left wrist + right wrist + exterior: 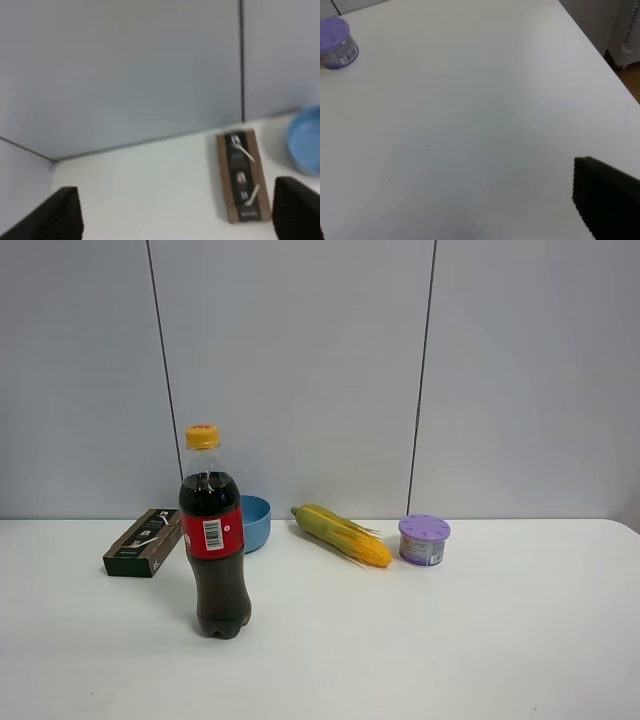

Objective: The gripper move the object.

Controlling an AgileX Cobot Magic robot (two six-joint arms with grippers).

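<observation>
While the left gripper (175, 217) gapes, the object (243, 175) lies ahead, near one finger (297, 210).

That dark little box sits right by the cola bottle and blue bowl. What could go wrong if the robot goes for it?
The box lies close beside the tall bottle, so an arm reaching in might tip the bottle over. The blue bowl is near too and could get nudged. The box is flat and low, so the open left gripper might slip off it or scrape the table.
</observation>
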